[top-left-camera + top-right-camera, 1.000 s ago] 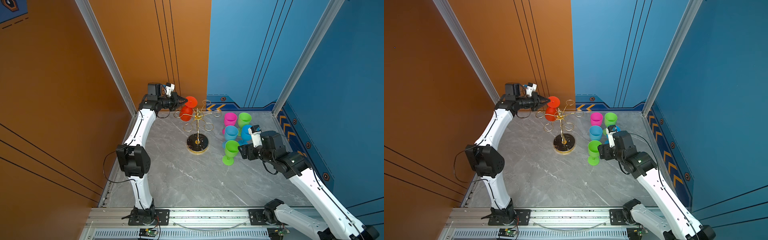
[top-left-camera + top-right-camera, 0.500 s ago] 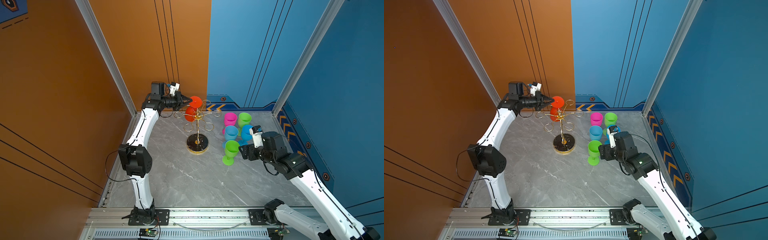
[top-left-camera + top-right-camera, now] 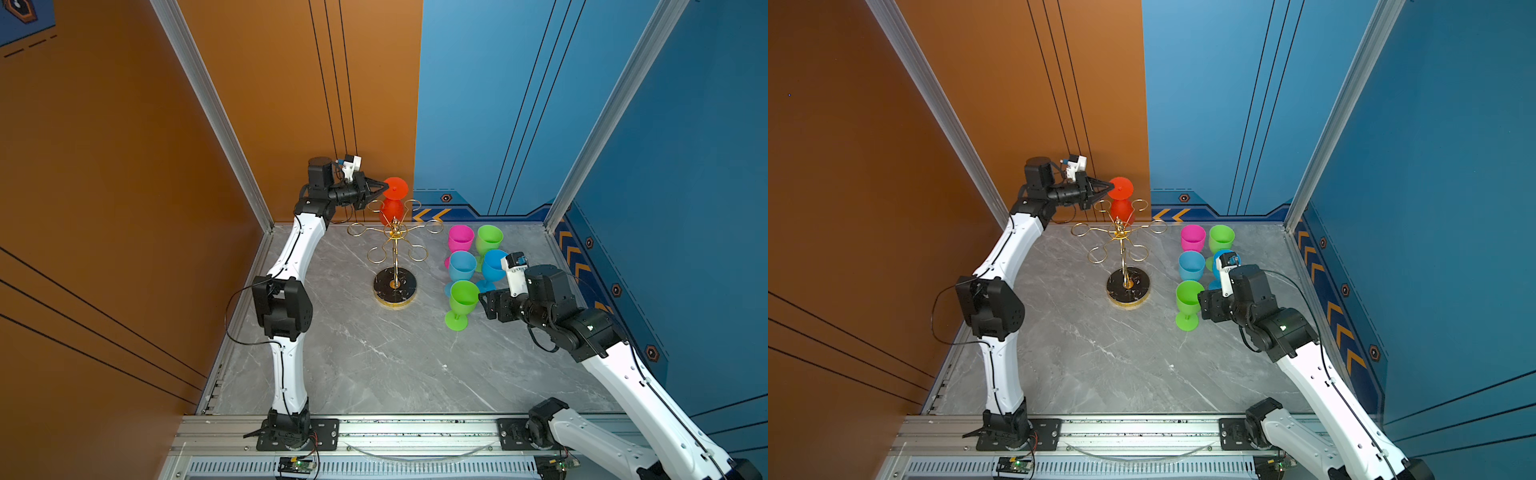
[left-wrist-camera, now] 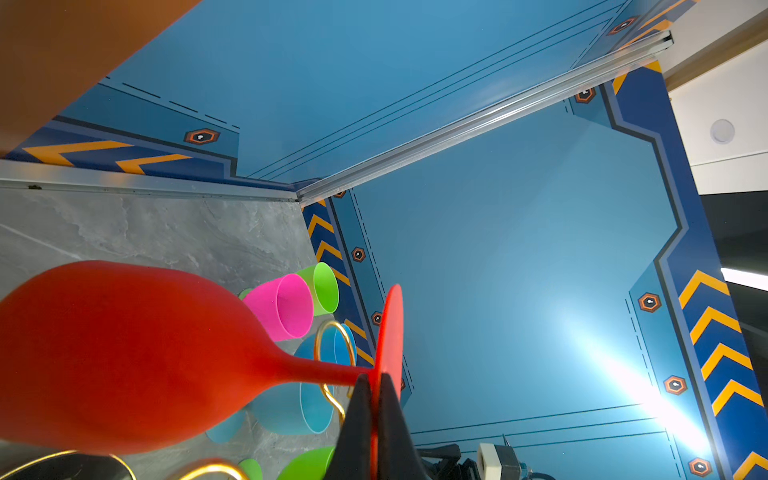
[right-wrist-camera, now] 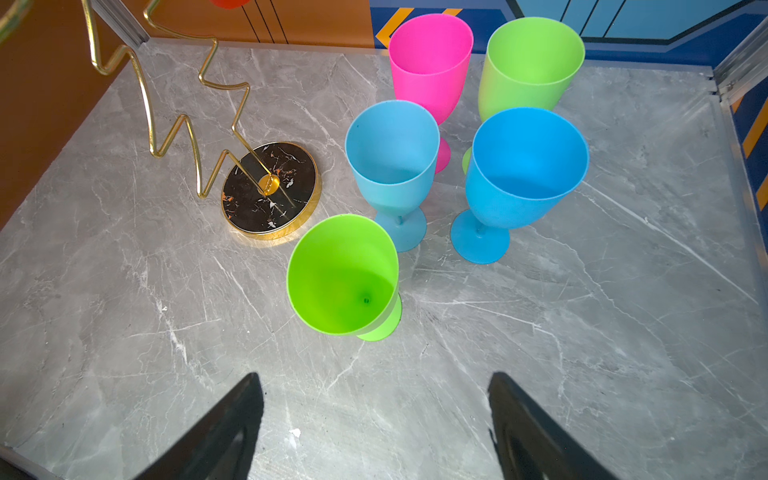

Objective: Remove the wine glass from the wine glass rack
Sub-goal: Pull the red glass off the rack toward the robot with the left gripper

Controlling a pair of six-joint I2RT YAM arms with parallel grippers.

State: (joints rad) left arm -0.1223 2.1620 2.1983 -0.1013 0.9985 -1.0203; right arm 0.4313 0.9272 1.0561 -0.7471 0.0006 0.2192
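No words, numbers or brand names can be read anywhere; the only signs, seen in both top views, are orange chevron arrows [image 3: 437, 215] and small hexagon badges [image 3: 446, 198] printed on the dark blue trim [image 3: 503, 219] along the foot of the blue walls [image 3: 478, 104].

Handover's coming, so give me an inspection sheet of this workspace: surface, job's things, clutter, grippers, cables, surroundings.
Surface: grey marble table, one small white speck.
Job's things: red wine glass upside down, held by its foot in the left gripper near the far loops of the wine glass rack, which stands upright; no glass hangs there.
Clutter: five upright glasses right of the rack: pink glass, far green glass, near green glass, pale blue glass, deeper blue glass.
Grippers: left gripper shut on the glass's foot; right gripper open, empty.
Cables: black cable loops off the left arm.
Surroundings: orange wall, blue walls, front aluminium rail.
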